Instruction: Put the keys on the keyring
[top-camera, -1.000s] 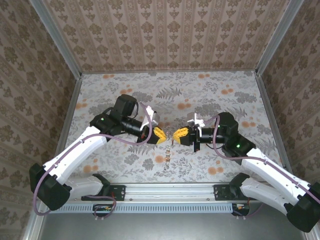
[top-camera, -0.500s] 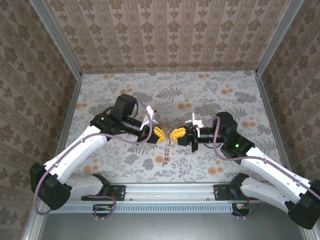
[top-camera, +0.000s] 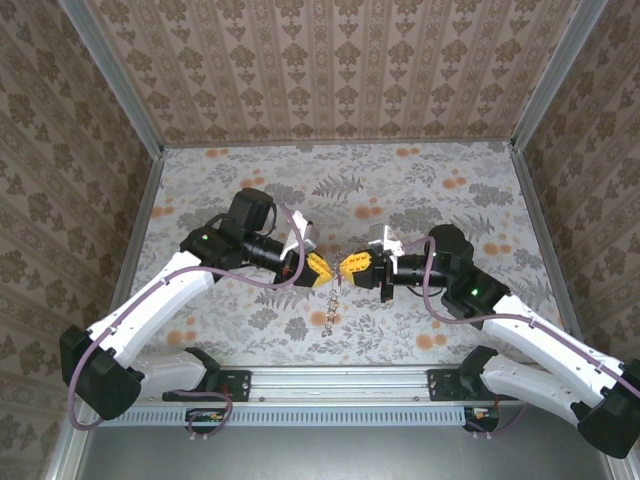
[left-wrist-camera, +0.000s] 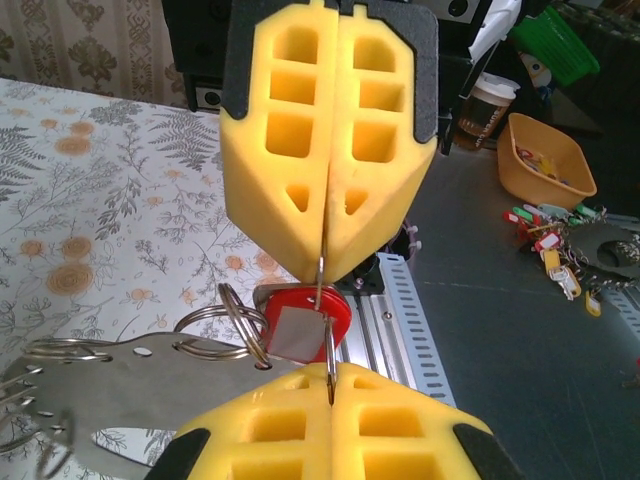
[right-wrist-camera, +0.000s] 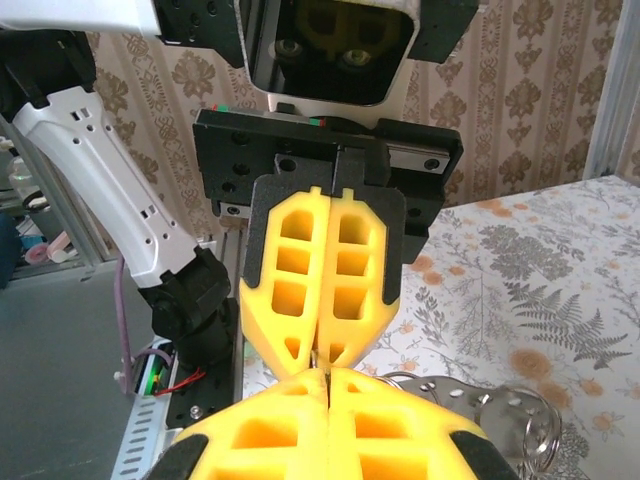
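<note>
Your left gripper (top-camera: 326, 270) clamped tight on the thin round brown-grey metal keyring (left-wrist-camera: 327, 345), your right gripper (top-camera: 347, 266) at 3 o'clock pinching its opposite rim, small red-pink plastic key tag (left-wrist-camera: 300, 318) just beside the hoop, hanging toward 6 o'clock.

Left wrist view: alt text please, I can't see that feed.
Two shut yellow end effectors meet tip to tip, the left end effector below and the right end effector above, both pinching the thin keyring seen edge-on. A red key tag and a flat silvery metal piece sit beside it above the floral table.
</note>
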